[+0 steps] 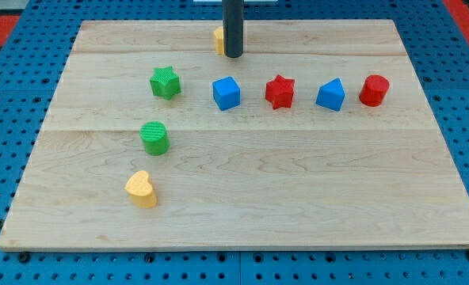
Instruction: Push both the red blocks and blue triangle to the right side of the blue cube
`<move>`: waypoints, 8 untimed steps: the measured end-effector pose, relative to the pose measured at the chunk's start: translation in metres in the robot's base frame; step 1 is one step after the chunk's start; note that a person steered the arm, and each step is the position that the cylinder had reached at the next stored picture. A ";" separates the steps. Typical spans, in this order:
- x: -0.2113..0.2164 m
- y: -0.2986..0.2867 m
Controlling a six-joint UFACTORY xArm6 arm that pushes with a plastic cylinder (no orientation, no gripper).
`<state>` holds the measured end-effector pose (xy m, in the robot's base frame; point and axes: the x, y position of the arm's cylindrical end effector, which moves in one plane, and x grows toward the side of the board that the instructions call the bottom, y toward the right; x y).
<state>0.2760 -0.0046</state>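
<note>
The blue cube [226,93] sits near the middle of the wooden board [298,206]. To its right, in a row, stand the red star [280,92], the blue triangle [330,95] and the red cylinder [374,90]. My tip [233,55] rests on the board near the view's top, just above the blue cube and apart from it. The rod hides most of a yellow block [218,39] right behind it.
A green star [165,82] lies left of the blue cube. A green cylinder [154,137] and a yellow heart [142,189] lie lower left. The board rests on a blue pegboard surface [5,119].
</note>
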 end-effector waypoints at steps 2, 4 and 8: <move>0.000 -0.032; 0.059 -0.052; 0.061 -0.022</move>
<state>0.3375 -0.0265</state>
